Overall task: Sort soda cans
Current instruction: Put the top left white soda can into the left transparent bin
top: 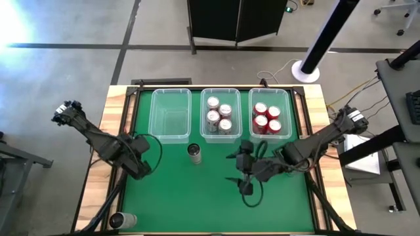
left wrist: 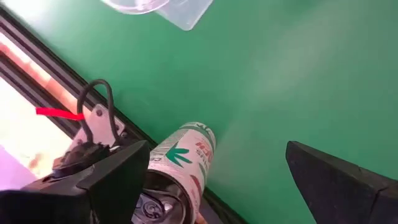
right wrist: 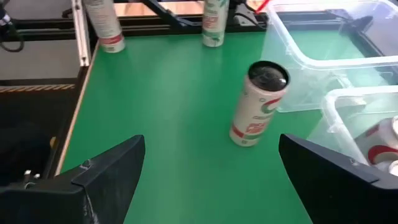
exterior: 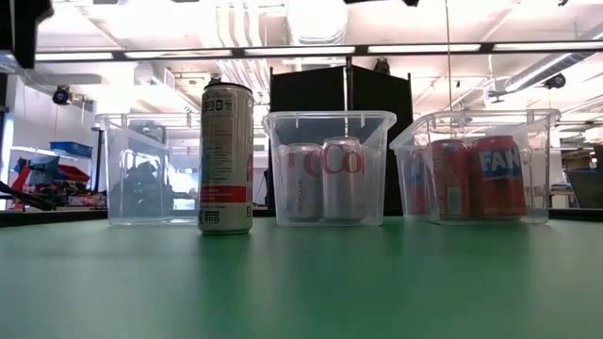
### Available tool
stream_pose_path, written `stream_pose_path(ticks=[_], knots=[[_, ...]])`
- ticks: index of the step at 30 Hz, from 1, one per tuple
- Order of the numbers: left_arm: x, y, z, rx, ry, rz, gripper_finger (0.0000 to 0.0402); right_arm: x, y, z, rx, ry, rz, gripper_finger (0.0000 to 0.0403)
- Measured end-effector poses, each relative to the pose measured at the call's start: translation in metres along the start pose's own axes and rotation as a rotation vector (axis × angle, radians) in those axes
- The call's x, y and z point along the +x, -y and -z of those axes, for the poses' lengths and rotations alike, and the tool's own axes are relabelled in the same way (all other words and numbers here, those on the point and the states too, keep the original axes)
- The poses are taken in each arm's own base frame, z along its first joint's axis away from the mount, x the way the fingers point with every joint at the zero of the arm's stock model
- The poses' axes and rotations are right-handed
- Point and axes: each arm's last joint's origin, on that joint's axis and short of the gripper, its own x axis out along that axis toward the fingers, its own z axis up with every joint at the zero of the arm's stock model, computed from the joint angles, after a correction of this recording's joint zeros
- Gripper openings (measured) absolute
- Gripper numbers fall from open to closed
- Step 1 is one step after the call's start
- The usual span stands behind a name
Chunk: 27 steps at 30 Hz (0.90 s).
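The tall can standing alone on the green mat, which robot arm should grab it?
Probably the right. The right gripper is open and faces the tall can squarely. The left gripper, also open, points elsewhere, at another can.

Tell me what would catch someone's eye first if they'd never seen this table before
Three clear bins line the far edge of the green table: the left bin holds no cans, the middle bin holds silver-white cans, and the right bin holds red cans. A tall slim can stands alone in front of them. The open left gripper and open right gripper hover over the mat.
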Motion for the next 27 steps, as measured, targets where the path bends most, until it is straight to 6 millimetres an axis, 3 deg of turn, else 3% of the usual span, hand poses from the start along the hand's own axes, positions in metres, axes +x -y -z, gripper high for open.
stream_pose_path(ticks=[4,11,19,27], knots=[[0.004,-0.019,0.001,-0.071,-0.001,0.019,0.0361,-0.002,-0.009,0.004,-0.006,0.003,0.003,0.0365],[0.002,-0.043,0.004,-0.017,-0.015,0.094,0.0361,-0.002,-0.009,0.003,-0.003,0.011,0.020,0.0365],[0.010,-0.053,0.010,0.098,-0.021,0.103,0.0361,-0.002,-0.009,0.003,0.015,0.010,0.016,0.0365],[0.035,-0.057,0.023,0.129,-0.216,0.094,0.0360,-0.002,-0.009,0.004,0.029,0.006,0.016,0.0365]])
